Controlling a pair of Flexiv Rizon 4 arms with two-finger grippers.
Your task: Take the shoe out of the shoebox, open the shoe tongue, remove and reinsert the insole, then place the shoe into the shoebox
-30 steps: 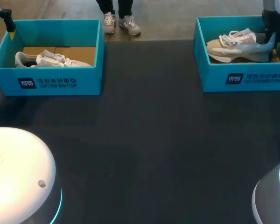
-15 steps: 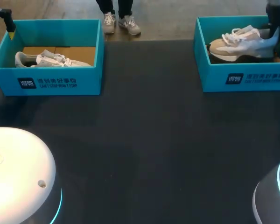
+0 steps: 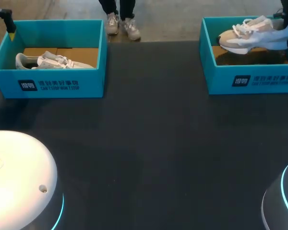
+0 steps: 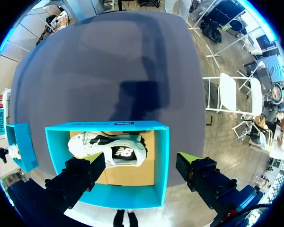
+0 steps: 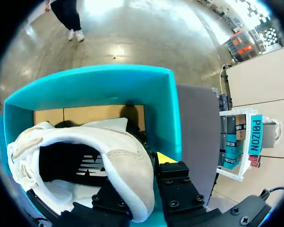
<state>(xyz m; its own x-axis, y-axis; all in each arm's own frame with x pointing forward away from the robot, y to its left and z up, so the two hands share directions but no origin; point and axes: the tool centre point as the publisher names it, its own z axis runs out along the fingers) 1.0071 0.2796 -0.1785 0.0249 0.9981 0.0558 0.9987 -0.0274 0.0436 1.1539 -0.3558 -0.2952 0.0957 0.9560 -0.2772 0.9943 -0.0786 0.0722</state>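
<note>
Beige-and-white suede sneaker [image 3: 252, 36] with white laces, a chunky pale sole and dark lining hangs just over the open teal cardboard shoebox [image 3: 249, 79]. Right gripper [image 5: 142, 172] is clamped on its heel collar. Left gripper [image 4: 142, 165] is spread wide, holding nothing.

even overhead light; floor glare beyond table [image 3: 158, 143]; soft arm shadows.

The right gripper [image 5: 144, 182] clamped the heel wall of the white shoe [image 5: 85, 146] between its fingers, one yellow tip [image 5: 164, 158] showing outside it. Ahead of the gripper, beyond the shoe, lay the teal shoebox [image 5: 109, 85] with its brown cardboard floor [image 5: 85, 113].
</note>
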